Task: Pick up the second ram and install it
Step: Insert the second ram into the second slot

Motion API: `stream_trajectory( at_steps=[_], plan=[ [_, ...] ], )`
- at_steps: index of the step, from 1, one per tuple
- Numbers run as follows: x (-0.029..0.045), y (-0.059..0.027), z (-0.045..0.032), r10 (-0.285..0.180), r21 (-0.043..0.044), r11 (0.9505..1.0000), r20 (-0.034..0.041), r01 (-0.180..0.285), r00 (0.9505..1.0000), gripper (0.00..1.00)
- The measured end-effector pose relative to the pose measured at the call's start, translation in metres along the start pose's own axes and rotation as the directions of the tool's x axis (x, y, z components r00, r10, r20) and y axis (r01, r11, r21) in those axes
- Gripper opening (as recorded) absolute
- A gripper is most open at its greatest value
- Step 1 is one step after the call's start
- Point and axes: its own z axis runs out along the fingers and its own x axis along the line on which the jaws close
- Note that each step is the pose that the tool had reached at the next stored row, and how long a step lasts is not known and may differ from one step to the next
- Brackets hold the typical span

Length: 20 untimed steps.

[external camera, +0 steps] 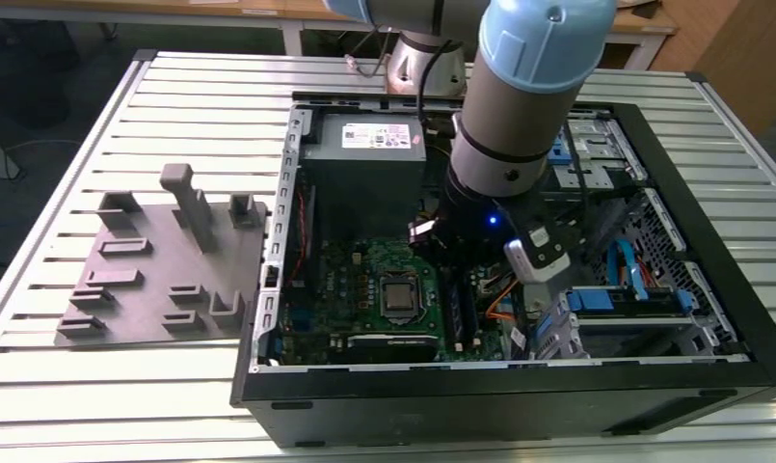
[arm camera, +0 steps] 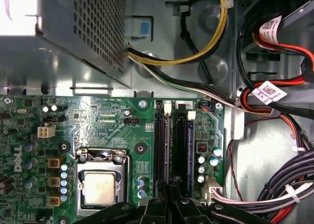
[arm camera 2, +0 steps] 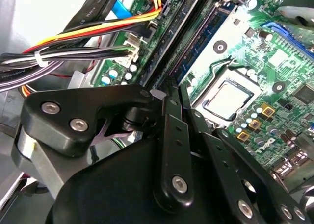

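The second ram (arm camera 2: 198,45) lies edge-up along a memory slot on the motherboard (arm camera 2: 274,62), just beside the metal-capped processor socket (arm camera 2: 228,99), its dark chips and blue-green board showing in the second wrist view. The gripper (arm camera 2: 172,91) sits right at the stick's near end with its black fingers (arm camera 2: 169,131) drawn close together. Whether they pinch the stick or only bear on it cannot be told. In the first wrist view the gripper (arm camera: 171,202) hangs over the pair of long dark slots between the socket (arm camera: 100,182) and a row of small capacitors. White printing is scattered over the green board (arm camera: 113,121), too fine to make out here. Yellow, black and red cables (arm camera: 196,57) run from the perforated power supply (arm camera: 73,37), and two carry white printed tags (arm camera: 269,91). In the exterior view the arm (external camera: 517,96) reaches down into the open black case (external camera: 491,395), and a white label sticker (external camera: 381,135) sits on the power supply. On the exterior view's left, a grey tray (external camera: 156,270) with upright pegs rests on the slatted table (external camera: 105,106).
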Motion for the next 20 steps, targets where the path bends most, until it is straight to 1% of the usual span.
stream_trajectory(
  at_steps=[7, 13, 14, 15, 16, 19, 20],
  plan=[
    [0.0000, -0.0001, 0.0055, 0.000, 0.0006, 1.0000, -0.0003, 0.000, 1.0000, 0.13],
    [-0.0001, 0.0000, 0.0063, 0.000, 0.0000, 1.0000, -0.0001, 0.000, 1.0000, 0.13],
    [-0.0002, 0.0004, 0.0074, 0.000, -0.0029, 1.0000, 0.0007, 0.000, 1.0000, 0.15],
    [-0.0001, 0.0003, 0.0072, 0.000, -0.0016, 1.0000, 0.0004, 0.000, 1.0000, 0.15],
    [-0.0001, 0.0001, 0.0071, 0.000, -0.0012, 1.0000, 0.0003, 0.000, 1.0000, 0.21],
    [-0.0001, 0.0000, 0.0062, 0.000, 0.0001, 1.0000, -0.0001, 0.000, 1.0000, 0.21],
    [0.0000, -0.0001, 0.0040, 0.000, 0.0003, 1.0000, -0.0001, 0.000, 1.0000, 0.21]
  ],
)
